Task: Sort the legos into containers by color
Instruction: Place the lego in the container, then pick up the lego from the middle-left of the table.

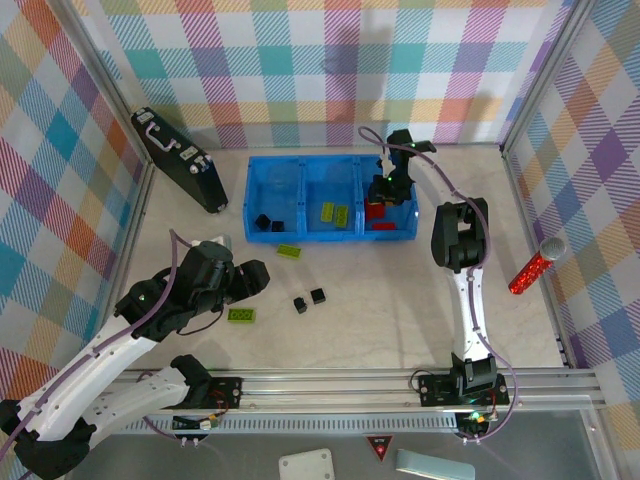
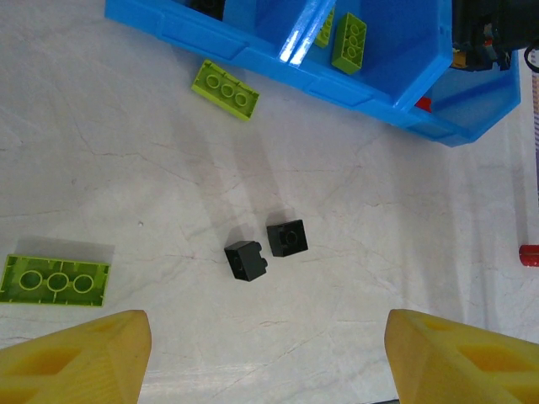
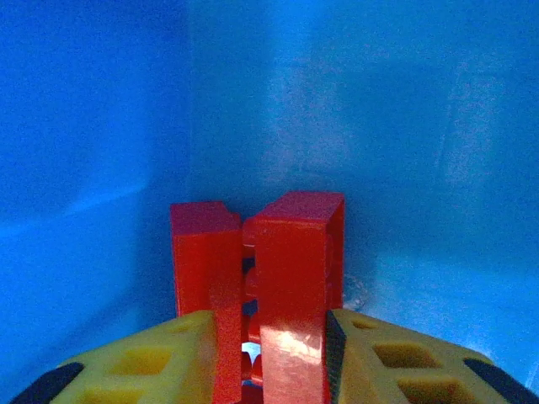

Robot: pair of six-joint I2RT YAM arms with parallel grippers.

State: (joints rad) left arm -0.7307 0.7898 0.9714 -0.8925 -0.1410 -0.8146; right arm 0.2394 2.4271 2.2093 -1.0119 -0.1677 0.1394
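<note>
The translucent blue tray (image 1: pixel 252 200) has three compartments side by side. My right end effector (image 3: pixel 269 337) is down in its right compartment, opening to let go of a pair of glossy red bricks (image 3: pixel 295 269) standing on edge. My left end effector (image 2: pixel 269 362) hangs spread wide over the surface (image 2: pixel 404 219) on the tray's near side. Two flat, studded lime-green bricks (image 2: pixel 349 42) lie in the middle compartment. A third green brick (image 2: pixel 225 88) lies just in front of the tray, and a fourth green brick (image 2: pixel 55 279) farther out. Two small black cubes (image 2: pixel 286 237) sit close together, well in front of the tray.
</note>
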